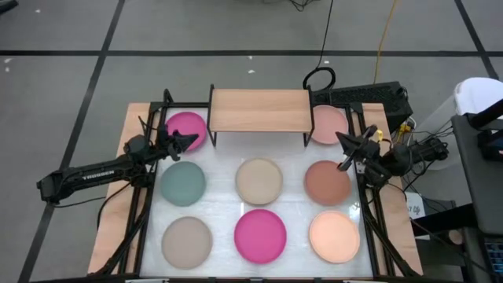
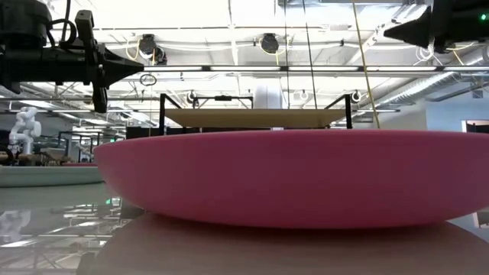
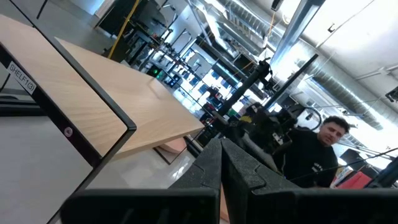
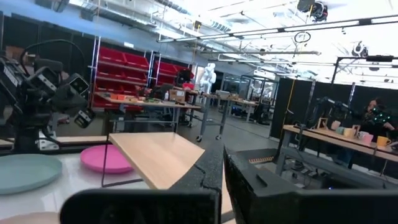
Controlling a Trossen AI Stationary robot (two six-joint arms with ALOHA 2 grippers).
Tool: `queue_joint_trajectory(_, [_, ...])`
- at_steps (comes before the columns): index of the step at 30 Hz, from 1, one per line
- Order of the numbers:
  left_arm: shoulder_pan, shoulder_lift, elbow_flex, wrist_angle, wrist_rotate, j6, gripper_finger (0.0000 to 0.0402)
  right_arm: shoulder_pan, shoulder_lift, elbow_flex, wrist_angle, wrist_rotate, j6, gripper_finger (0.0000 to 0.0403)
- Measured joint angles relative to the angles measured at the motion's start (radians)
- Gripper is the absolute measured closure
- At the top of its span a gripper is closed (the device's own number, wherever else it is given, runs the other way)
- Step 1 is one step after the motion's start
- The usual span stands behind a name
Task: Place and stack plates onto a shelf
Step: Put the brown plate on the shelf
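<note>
Several round plates lie flat on the white table top: magenta [image 1: 187, 128] and pale pink [image 1: 328, 123] at the far side, teal [image 1: 182, 181], beige [image 1: 258, 180] and brown [image 1: 327, 181] in the middle, taupe [image 1: 187, 240], a second magenta [image 1: 260, 235] and peach [image 1: 334, 236] nearest. The wooden shelf [image 1: 259, 110] stands on its black legs at the far edge, its top bare. My left gripper [image 1: 194, 138] hovers shut over the far magenta plate's near rim. My right gripper [image 1: 339, 136] hovers shut between the pale pink and brown plates. Both are raised above the table in the low view, left [image 2: 140, 67] and right [image 2: 391, 33].
The pale pink plate lies partly under the shelf's right end. Black frame rails run along the table's left and right sides beside the arms. Cables and a black box lie behind the shelf at the right. A person [image 3: 314, 158] is in the room beyond.
</note>
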Motion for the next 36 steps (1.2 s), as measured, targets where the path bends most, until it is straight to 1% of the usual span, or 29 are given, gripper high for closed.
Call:
queue_joint_trajectory(3, [0.000, 0.000, 0.000, 0.000, 0.000, 0.000, 0.0398, 0.000, 0.062, 0.075, -0.046, 0.000, 0.015, 0.0403])
queue_joint_trajectory(7, [0.000, 0.000, 0.000, 0.000, 0.000, 0.000, 0.0398, 0.000, 0.161, 0.199, -0.173, -0.008, 0.068, 0.0403])
queue_joint_trajectory(9, [0.000, 0.000, 0.000, 0.000, 0.000, 0.000, 0.0398, 0.000, 0.205, 0.263, -0.253, -0.084, 0.108, 0.0403])
queue_joint_trajectory(12, [0.000, 0.000, 0.000, 0.000, 0.000, 0.000, 0.0398, 0.000, 0.262, 0.348, -0.346, -0.258, 0.167, 0.0403])
queue_joint_trajectory(14, [0.000, 0.000, 0.000, 0.000, 0.000, 0.000, 0.0398, 0.000, 0.298, 0.399, -0.385, -0.316, 0.198, 0.0403])
queue_joint_trajectory(20, [0.000, 0.000, 0.000, 0.000, 0.000, 0.000, 0.0398, 0.000, 0.409, 0.539, -0.553, -0.320, 0.275, 0.0403])
queue_joint_trajectory(23, [0.000, 0.000, 0.000, 0.000, 0.000, 0.000, 0.0398, -0.007, 0.463, 0.610, -0.665, -0.363, 0.331, 0.0403])
queue_joint_trajectory(26, [0.000, 0.000, 0.000, 0.000, 0.000, 0.000, 0.0398, -0.025, 0.517, 0.677, -0.776, -0.375, 0.402, 0.0403])
queue_joint_trajectory(30, [0.000, 0.000, 0.000, 0.000, 0.000, 0.000, 0.0398, -0.066, 0.580, 0.739, -0.913, -0.450, 0.498, 0.0403])
queue_joint_trajectory(36, [0.000, 0.000, 0.000, 0.000, 0.000, 0.000, 0.0398, -0.165, 0.672, 0.789, -1.055, -0.620, 0.618, 0.0403])
